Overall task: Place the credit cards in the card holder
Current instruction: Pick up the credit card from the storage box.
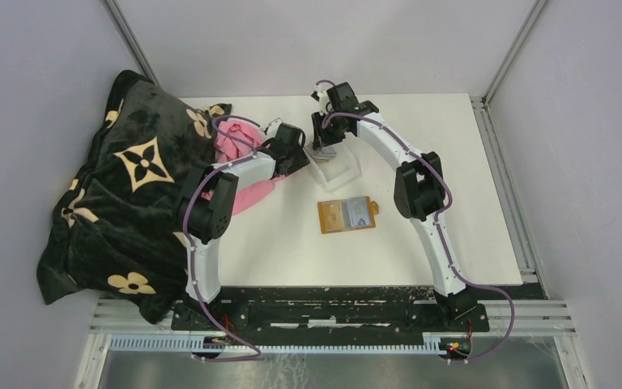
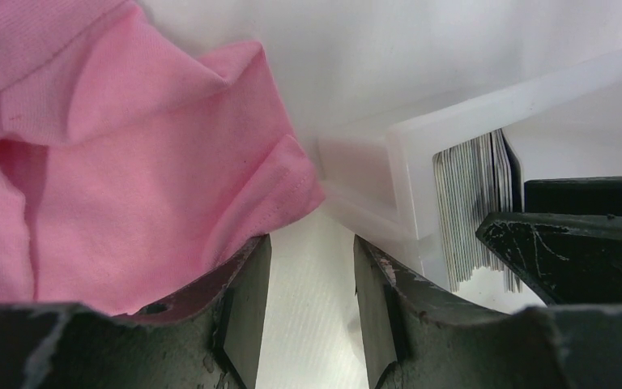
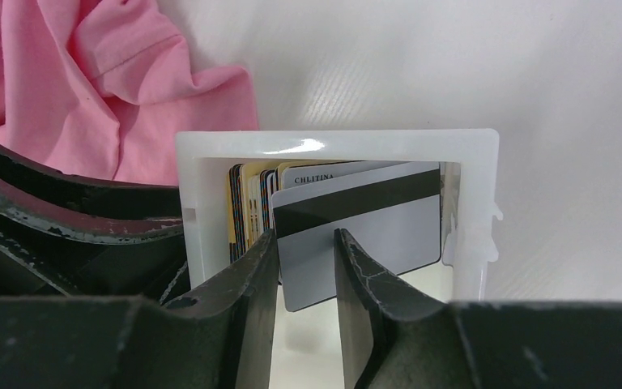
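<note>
The card holder (image 1: 347, 215) lies open and flat on the white table, orange-tan, with greyish faces in its panels. The credit cards (image 3: 255, 203) stand on edge in a clear plastic tray (image 3: 332, 139) behind it. A grey card with a black stripe (image 3: 372, 227) leans at the front of the stack, tilted. My right gripper (image 3: 306, 243) is open just in front of this card, jaws apart, not touching its faces. My left gripper (image 2: 312, 251) is open and empty beside the tray's left wall (image 2: 409, 162), over bare table. The card edges (image 2: 474, 203) also show in the left wrist view.
A pink cloth (image 1: 243, 146) lies against the left gripper and touches the tray's left side (image 2: 129, 162). A large dark blanket with cream flower marks (image 1: 129, 194) covers the table's left part. The right arm's finger (image 2: 567, 251) reaches into the tray.
</note>
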You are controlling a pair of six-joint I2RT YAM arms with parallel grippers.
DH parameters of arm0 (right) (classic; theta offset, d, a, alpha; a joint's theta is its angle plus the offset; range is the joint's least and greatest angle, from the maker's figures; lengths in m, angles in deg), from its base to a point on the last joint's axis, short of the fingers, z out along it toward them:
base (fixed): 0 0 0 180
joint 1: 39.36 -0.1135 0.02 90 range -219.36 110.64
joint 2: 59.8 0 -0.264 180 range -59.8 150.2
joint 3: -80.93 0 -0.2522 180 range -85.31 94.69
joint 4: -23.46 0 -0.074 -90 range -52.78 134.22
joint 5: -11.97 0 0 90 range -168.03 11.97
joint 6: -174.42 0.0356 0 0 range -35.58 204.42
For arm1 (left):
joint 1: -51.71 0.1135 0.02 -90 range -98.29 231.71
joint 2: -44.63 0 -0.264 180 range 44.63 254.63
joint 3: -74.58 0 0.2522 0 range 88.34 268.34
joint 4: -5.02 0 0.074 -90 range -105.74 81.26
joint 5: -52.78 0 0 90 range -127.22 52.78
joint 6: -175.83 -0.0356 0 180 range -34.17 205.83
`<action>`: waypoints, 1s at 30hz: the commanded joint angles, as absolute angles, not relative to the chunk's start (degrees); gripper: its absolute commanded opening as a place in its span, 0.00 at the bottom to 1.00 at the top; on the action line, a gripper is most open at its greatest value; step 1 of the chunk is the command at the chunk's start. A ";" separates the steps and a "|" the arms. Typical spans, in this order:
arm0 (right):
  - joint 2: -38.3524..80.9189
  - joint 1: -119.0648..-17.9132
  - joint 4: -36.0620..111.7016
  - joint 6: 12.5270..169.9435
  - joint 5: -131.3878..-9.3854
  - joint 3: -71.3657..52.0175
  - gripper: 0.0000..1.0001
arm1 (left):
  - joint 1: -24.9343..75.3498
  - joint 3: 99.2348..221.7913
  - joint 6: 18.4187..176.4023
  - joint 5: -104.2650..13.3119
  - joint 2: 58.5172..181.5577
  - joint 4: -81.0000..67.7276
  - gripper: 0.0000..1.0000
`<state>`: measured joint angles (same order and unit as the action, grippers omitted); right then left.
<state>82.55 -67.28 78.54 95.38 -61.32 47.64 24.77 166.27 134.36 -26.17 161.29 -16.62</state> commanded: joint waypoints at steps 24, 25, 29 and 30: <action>78.40 -70.08 82.97 100.48 -56.65 51.11 0.25 | 24.35 167.79 137.68 -28.22 159.49 -11.56 0.50; 78.17 -70.10 83.13 100.36 -56.97 51.10 0.24 | 24.30 167.60 137.68 -28.14 159.38 -11.51 0.50; 77.04 -70.10 83.68 99.76 -58.54 50.65 0.22 | 24.35 166.90 137.56 -27.91 158.58 -11.41 0.50; 76.73 -70.08 83.71 99.68 -58.97 50.51 0.21 | 24.30 166.73 137.52 -27.83 158.36 -11.44 0.50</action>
<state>80.93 -68.20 82.20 98.70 -60.68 49.58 24.97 166.27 134.39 -26.84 161.27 -16.66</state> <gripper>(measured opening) 0.257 0.502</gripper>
